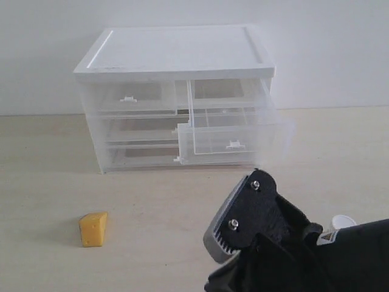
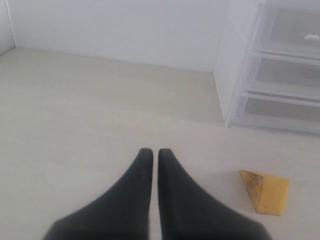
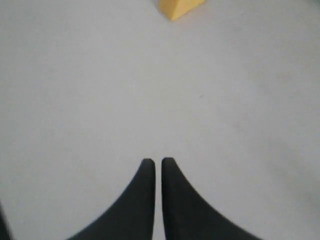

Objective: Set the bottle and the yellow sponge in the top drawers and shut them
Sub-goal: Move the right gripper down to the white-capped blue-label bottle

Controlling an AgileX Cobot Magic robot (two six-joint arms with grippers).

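The yellow sponge [image 1: 93, 229] lies on the table, front left of the cabinet; it also shows in the left wrist view as the yellow sponge [image 2: 267, 192] and at the edge of the right wrist view as the yellow sponge [image 3: 177, 7]. The right top drawer [image 1: 234, 131] is pulled out and looks empty; the left top drawer [image 1: 130, 97] is pushed in. My left gripper [image 2: 155, 152] is shut on nothing, short of the sponge. My right gripper [image 3: 157, 162] is also shut and empty over bare table. A small white rounded piece [image 1: 343, 221] peeks from behind the right arm [image 1: 261, 234]; I cannot tell if it is the bottle.
The clear cabinet with a white lid [image 1: 176, 52] stands at the back against a white wall. It has two full-width drawers [image 1: 140, 131], both shut, below the top ones. The right arm blocks the front right corner of the exterior view.
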